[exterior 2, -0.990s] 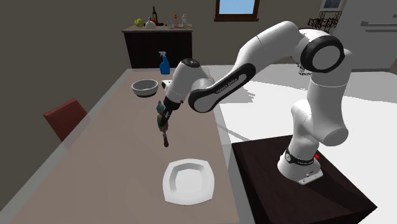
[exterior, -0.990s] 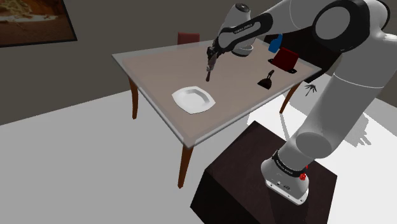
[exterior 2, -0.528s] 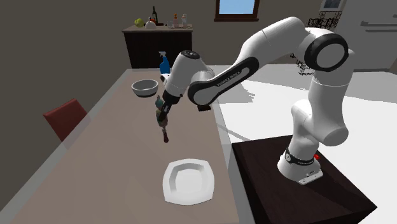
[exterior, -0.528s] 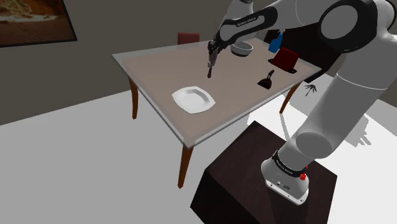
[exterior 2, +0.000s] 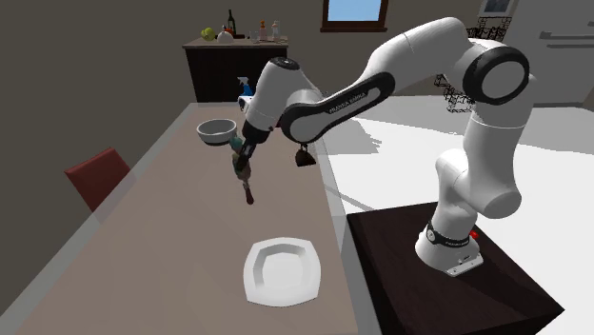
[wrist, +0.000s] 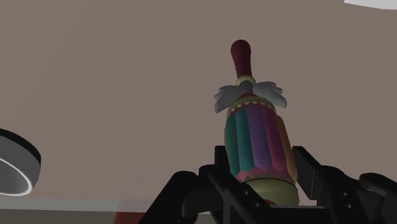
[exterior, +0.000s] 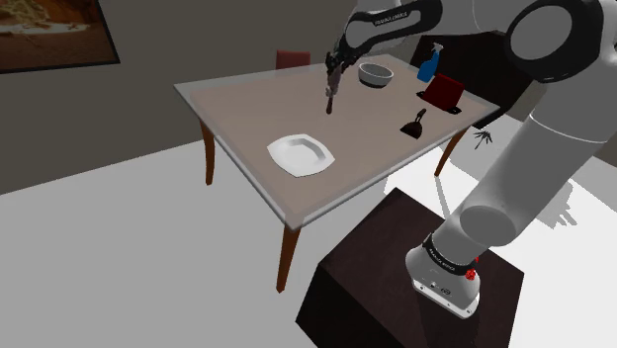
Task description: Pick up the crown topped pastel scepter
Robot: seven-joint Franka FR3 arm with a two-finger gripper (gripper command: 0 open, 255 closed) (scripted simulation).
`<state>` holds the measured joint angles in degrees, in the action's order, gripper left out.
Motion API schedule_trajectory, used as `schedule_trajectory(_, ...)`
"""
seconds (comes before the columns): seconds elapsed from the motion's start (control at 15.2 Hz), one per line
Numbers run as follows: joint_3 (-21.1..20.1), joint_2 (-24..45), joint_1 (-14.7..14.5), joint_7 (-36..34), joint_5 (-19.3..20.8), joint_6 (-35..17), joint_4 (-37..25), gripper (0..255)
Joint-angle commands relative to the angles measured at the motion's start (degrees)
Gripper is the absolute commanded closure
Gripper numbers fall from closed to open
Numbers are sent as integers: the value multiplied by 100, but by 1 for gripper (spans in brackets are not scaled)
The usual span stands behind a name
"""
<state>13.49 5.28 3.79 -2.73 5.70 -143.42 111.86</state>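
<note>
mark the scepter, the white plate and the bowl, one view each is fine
scepter (wrist: 257,143): wrist view, on its striped pastel body.
white plate (exterior 2: 282,272): second exterior view, on its bare flat centre.
bowl (exterior: 376,79): shoulder view, on its outer wall.

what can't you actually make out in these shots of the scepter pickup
- scepter: wrist view, its gripped end is hidden inside the end effector
- bowl: wrist view, cut off by the picture's edge
- small dark object on the table: shoulder view, too small to identify
- bottles on the dark cabinet: second exterior view, too small to tell apart
</note>
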Motion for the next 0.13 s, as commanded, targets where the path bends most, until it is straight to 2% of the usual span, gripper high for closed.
schedule_trajectory(0.0, 0, -14, 2, 17, -10, 92, -80, 255)
schedule_trajectory(0.07, 0, -14, 2, 17, -11, 92, -81, 255)
